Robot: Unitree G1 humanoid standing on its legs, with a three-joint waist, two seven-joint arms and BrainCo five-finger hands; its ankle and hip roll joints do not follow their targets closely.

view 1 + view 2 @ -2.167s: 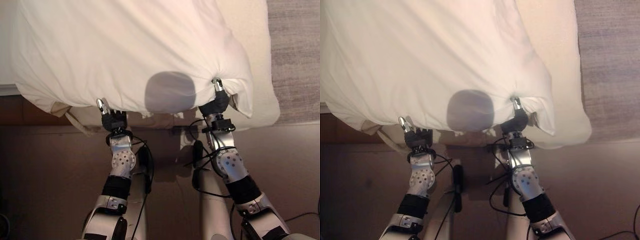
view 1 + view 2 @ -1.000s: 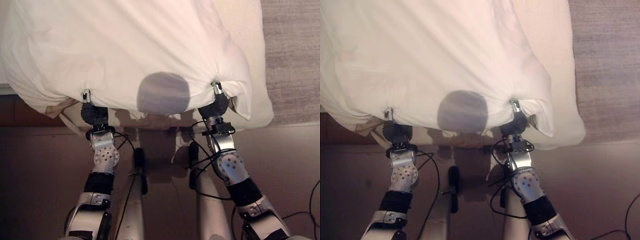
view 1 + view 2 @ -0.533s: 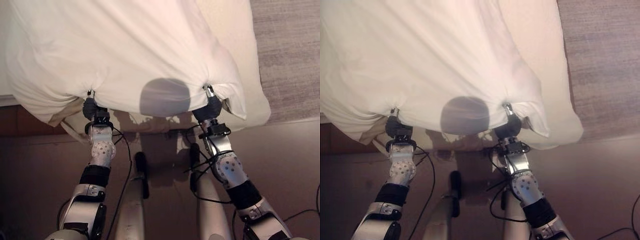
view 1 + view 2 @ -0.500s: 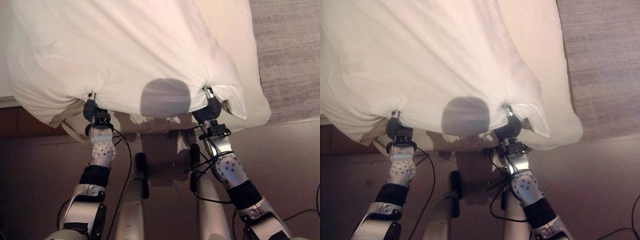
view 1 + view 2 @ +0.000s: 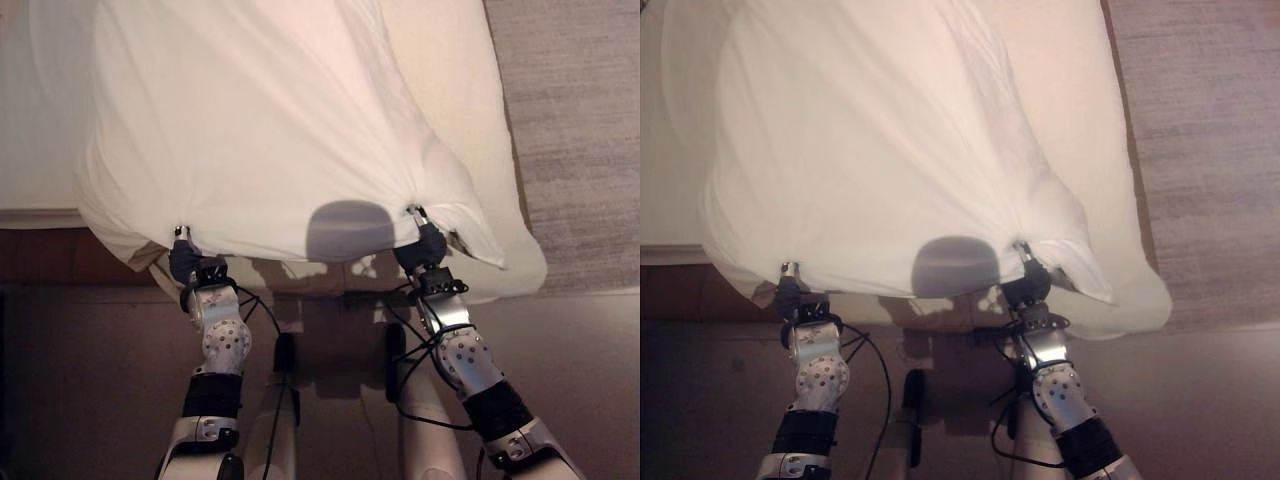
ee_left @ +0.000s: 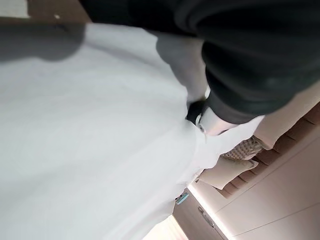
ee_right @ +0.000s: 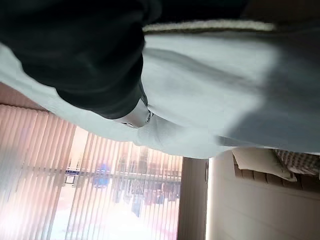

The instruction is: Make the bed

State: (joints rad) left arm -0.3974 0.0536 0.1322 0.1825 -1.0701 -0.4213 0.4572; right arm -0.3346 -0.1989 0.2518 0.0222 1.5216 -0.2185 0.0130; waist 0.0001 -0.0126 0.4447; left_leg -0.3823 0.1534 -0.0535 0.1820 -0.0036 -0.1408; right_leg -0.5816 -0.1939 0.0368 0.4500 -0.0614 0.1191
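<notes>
a white duvet (image 5: 270, 130) lies spread over the bed (image 5: 450, 80), its near edge held up at the long side. the left hand (image 5: 184, 258) is curled tight on the duvet's near-left edge, cloth bunched at its fingers. the right hand (image 5: 428, 242) pinches the near-right edge likewise. a grey carpet (image 5: 580, 130) lies beside the bed.

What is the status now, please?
Left hand and right hand both shut on the sheet edge. Sheet bunched over the bed, not flat. Nothing in the way.
</notes>
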